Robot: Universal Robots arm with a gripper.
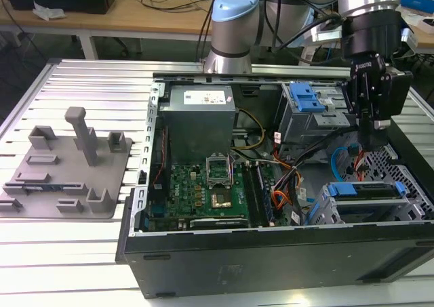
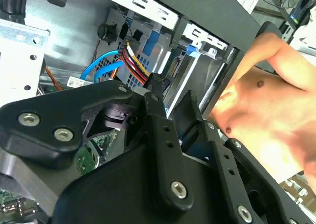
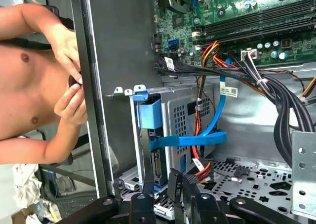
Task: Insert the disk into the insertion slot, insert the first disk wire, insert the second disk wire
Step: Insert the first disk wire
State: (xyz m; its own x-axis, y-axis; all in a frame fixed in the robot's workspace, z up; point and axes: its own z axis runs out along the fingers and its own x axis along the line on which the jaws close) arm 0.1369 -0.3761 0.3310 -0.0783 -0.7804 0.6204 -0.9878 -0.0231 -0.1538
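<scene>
The disk (image 1: pixel 366 190) lies flat in its blue carrier inside the insertion slot (image 1: pixel 324 212), a low perforated grey cage at the case's front corner on the exterior view's right. A blue disk wire (image 3: pixel 197 139) runs across the cage (image 3: pixel 175 112) to the disk's end (image 3: pixel 152 157). My gripper (image 1: pixel 376 139) hangs just above that cage. It is part open at the black plug (image 2: pixel 155 81) of a red, yellow and black disk wire (image 3: pixel 197 167). The plug is apart from the disk.
A person's bare arm (image 2: pixel 266 115) and hands (image 3: pixel 69 95) are right outside the case wall beside the cage. A taller grey cage with a blue latch (image 1: pixel 308 100), cable bundles (image 3: pixel 276 93), the motherboard (image 1: pixel 210 192) and power supply (image 1: pixel 200 114) fill the case. A grey fixture plate (image 1: pixel 68 165) lies outside it.
</scene>
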